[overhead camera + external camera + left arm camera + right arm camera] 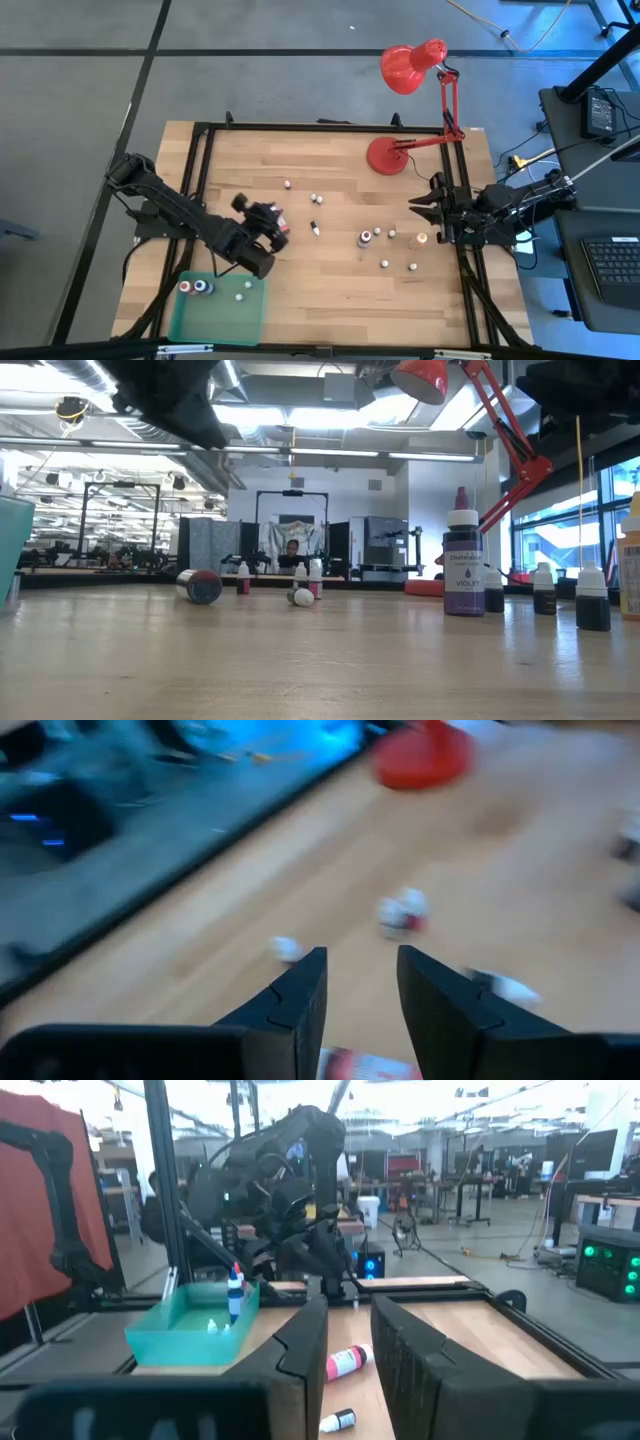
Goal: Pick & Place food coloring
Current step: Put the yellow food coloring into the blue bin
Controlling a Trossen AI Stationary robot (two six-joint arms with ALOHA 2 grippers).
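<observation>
Left gripper (280, 222) hovers above the table, fingers apart, empty; right gripper (418, 208) waits part open.

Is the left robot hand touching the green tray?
Apart. The high view shows the left gripper out over bare wood, with a clear stretch of table between it and the tray.

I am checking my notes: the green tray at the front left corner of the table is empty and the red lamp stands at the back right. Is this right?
Not quite. The green tray is not empty: the high view shows two bottles and some tiny whitish ones in it. The rest holds: the tray is at the front left corner, and the red lamp stands at the back right.
</observation>
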